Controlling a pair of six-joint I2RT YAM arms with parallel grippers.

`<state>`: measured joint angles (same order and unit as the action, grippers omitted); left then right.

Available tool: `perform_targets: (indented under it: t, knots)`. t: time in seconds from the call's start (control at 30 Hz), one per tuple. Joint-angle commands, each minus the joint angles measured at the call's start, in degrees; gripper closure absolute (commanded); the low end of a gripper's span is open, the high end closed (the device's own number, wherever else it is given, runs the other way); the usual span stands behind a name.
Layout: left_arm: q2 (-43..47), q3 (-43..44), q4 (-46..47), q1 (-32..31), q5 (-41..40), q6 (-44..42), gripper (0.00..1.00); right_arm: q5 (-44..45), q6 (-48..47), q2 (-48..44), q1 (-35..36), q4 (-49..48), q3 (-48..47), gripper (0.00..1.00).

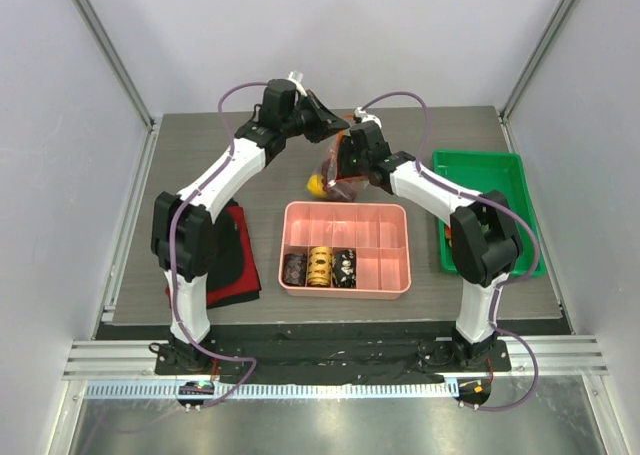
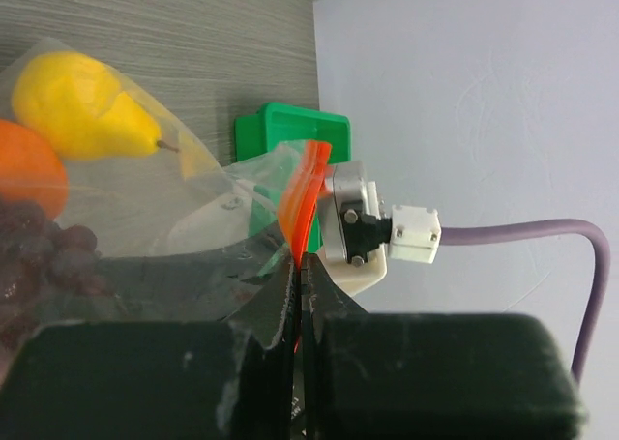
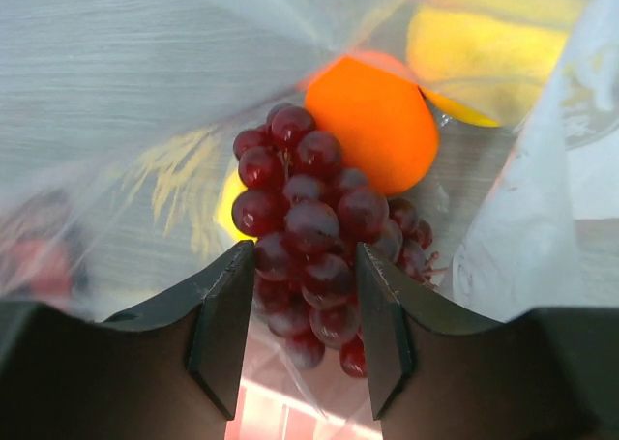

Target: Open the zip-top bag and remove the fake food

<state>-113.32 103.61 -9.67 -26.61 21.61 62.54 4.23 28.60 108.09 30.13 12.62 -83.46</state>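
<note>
The left tool (image 2: 299,276) pinches the red-orange strip (image 2: 302,184) of the zip-top bag (image 2: 184,218), hanging it over the worktop (image 1: 200,155) so the mouth is reachable. The right tool (image 3: 305,266) is inside, jaws half-parted astride the grape bunch (image 3: 309,198), likely the next fake food (image 3: 372,121) out.

The top external camera looks steeply down on the zip-top bag (image 1: 335,170) from high above, well off on its near side. The left wrist camera sits close beside the bag's zip strip (image 2: 300,198). The right wrist camera looks in from right against the bag. Both wrist views share the grape bunch (image 3: 309,237).
</note>
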Motion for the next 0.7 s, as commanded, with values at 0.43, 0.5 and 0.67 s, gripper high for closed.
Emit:
perform_targets:
  t: [0.43, 0.5, 0.67]
  knots:
    - [-0.1, 1.1, 1.0, 0.4, -0.8, -1.8, 1.00, 2.3, -3.2, -1.3, -0.3, 0.4, -2.8, 0.94]
    - [0.0, 0.4, 1.4, 0.8, -0.9, -1.8, 1.00, 2.9, -3.5, -3.8, -0.3, 1.4, -3.4, 0.98]
    - [0.6, -1.2, 1.8, 1.8, -1.0, -2.1, 1.00, 4.0, -4.1, -8.9, -0.2, 6.0, -5.5, 0.98]
